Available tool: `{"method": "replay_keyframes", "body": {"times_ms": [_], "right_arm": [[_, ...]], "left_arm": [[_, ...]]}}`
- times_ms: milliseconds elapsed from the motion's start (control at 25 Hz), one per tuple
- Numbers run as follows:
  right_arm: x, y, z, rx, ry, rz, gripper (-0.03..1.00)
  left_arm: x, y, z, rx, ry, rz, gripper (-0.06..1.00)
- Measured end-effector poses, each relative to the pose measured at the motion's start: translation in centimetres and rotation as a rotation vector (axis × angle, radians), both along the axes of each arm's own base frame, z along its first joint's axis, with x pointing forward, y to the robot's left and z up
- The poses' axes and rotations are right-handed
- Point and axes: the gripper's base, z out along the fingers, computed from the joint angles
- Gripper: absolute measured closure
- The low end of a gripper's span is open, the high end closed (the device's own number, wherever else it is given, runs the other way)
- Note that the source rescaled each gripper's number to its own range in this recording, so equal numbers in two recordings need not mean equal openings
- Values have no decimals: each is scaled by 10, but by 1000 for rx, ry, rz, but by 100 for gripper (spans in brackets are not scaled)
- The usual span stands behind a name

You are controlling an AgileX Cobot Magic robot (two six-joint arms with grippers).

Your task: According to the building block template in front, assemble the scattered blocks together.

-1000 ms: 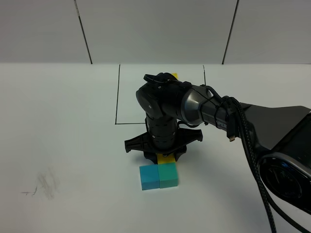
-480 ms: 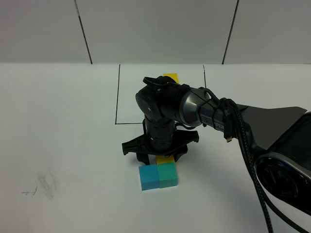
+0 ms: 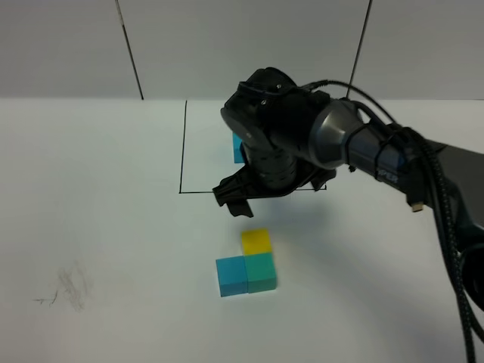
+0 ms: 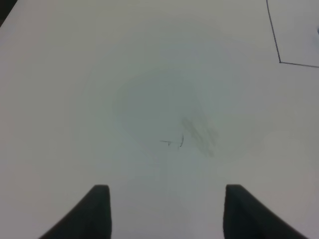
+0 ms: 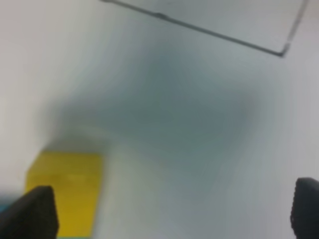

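Scattered blocks: three matte cubes, sharp-edged and equal in size, joined into an L on the near middle of the table.
Blue cube (image 3: 231,276): near-left end of the L, touching the teal one on its right.
Teal cube (image 3: 262,272): the corner of the L.
Yellow cube (image 3: 256,241): touching the far face of the teal cube; blurred in the right wrist view (image 5: 65,191).
Long axis: the blue-teal pair runs left to right; the short leg points away, toward the far side.
Building block template (image 3: 237,148): inside the thin black drawn rectangle (image 3: 182,151) farther back; only a blue edge shows, the rest is hidden behind the arm.
Right gripper (image 3: 240,200): hangs above the table just beyond the yellow cube, fingers spread wide, gripping nothing.
Left gripper (image 4: 164,211): two dark fingertips apart over bare table near a grey smudge (image 4: 199,134); nothing between them.
Table (image 3: 91,189): smooth, white.
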Motion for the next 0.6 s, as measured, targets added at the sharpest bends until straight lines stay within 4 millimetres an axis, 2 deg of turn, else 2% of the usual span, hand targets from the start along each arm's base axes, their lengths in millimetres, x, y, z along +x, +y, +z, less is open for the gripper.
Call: {"method": "replay_keyframes", "body": {"times_ms": [120,240,320,440,600], "right_arm": [[4,-18,30,-35,-67,18,-2],[10,-47,64,-40,-125,47,-3],[16,-72,88,-80,-172,86,-3],[22,-123,123,-156,-231,117,0],[19,-192,162,-185,-261,107,5]], "left_arm": [[0,0,0,0,0,0,80],[0,0,0,0,0,0,80],[0,0,0,0,0,0,80],[0,0,0,0,0,0,80],[0,0,0,0,0,0,80]]}}
